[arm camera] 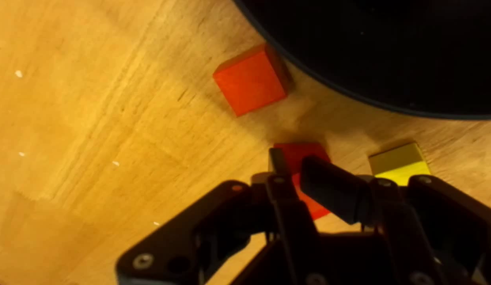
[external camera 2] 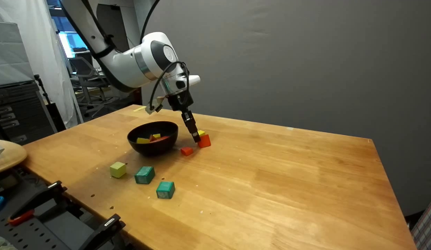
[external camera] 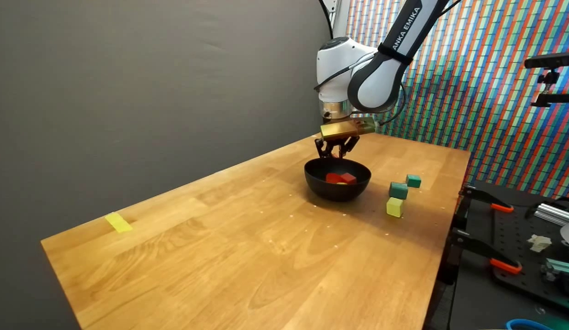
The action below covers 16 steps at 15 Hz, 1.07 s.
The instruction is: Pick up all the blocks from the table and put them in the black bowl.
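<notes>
Fingers (arm camera: 330, 188) have a red cube (external camera 2: 204, 141) right at their tips, clear enough in the wrist view, but I can't tell if it's off the bench (external camera: 220, 256) at all. There's a yellow cube (arm camera: 403, 170) right next to it (no idea whether they touch), and another red cube (arm camera: 251, 83) just beside the black bowl (external camera: 338, 193). Bowl's upright on the bench with some red blocks (external camera: 348, 178) and yellow blocks (external camera 2: 143, 140) in it, overlapping too much for me to count. Off another side of it, in both exterior views, you get a loose row on the bench: pale yellow cube (external camera 2: 117, 169), teal-green cube (external camera 2: 144, 174), then a second teal-green cube (external camera 2: 165, 190). Also around: a flat yellow strip (external camera: 118, 222) near the bench edge, plus black-and-orange clamps (external camera: 483, 250) off to the side.
</notes>
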Tool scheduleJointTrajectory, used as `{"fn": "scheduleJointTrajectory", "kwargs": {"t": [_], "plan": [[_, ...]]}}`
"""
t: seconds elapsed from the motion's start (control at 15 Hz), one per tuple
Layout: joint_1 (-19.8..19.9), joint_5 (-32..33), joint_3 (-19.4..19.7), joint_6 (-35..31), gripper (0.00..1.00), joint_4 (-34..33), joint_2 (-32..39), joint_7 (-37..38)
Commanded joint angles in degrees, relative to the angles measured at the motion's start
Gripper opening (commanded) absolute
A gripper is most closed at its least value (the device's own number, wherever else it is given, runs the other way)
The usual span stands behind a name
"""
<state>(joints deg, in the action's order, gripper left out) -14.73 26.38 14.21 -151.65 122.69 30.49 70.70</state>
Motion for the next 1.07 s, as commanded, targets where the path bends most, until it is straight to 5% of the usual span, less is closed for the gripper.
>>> {"fn": "scheduleJointTrajectory", "kwargs": {"t": [0.0, 0.27, 0.33, 0.47, 0.53, 0.67, 1.0], "plan": [[-1.0, -1.1, -0.1, 2.0, 0.05, -3.2, 2.1, 1.0], [-1.1, -0.9, -0.5, -1.3, 0.11, 0.1, -1.8, 1.2], [-1.7, -0.7, 0.0, -1.8, 0.33, 1.1, -3.2, 2.5], [-1.2, -0.5, -0.3, -1.0, 0.43, -0.9, -0.7, 1.9], [-1.3, -0.4, -0.3, -0.9, 0.25, -0.7, -1.2, 2.2], [-1.3, -0.5, -0.3, -0.8, 0.41, -0.7, -0.8, 2.2], [-1.4, -0.5, -0.2, -0.9, 0.43, -0.8, -0.3, 2.1]]}}
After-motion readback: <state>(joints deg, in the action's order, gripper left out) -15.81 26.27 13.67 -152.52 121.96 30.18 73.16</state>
